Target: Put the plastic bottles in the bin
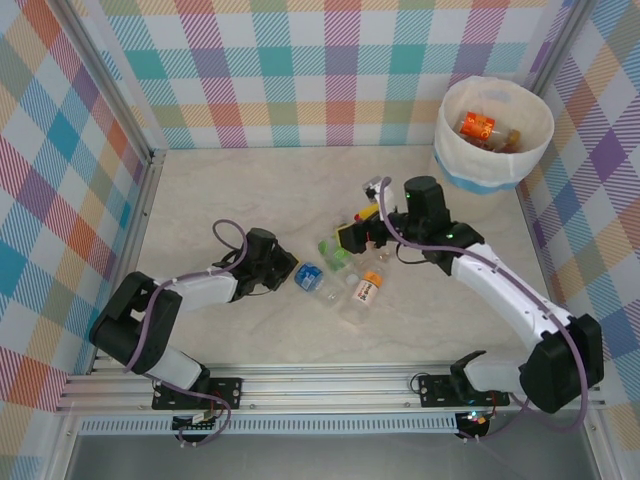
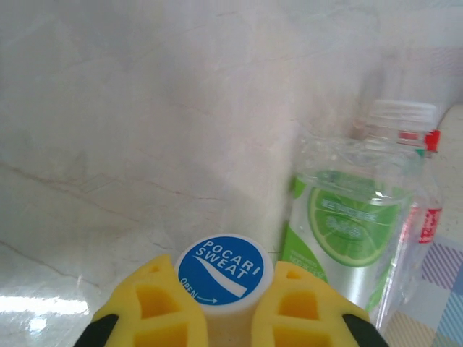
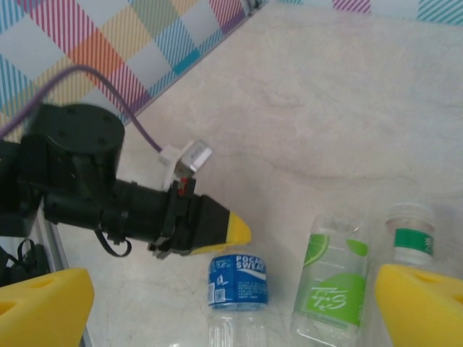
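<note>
From above, the bin (image 1: pixel 495 180) holds a couple of bottles (image 1: pixel 478 126), but several lie clustered on the table (image 1: pixel 220 190), so most of the work looks undone. The left wrist view shows the left gripper (image 2: pixel 226 303) pinching the Pocari Sweat bottle (image 2: pixel 225 270) by its cap, beside a green-labelled bottle (image 2: pixel 346 231). In the right wrist view, the right gripper (image 3: pixel 231 309) hangs spread wide above them.
</note>
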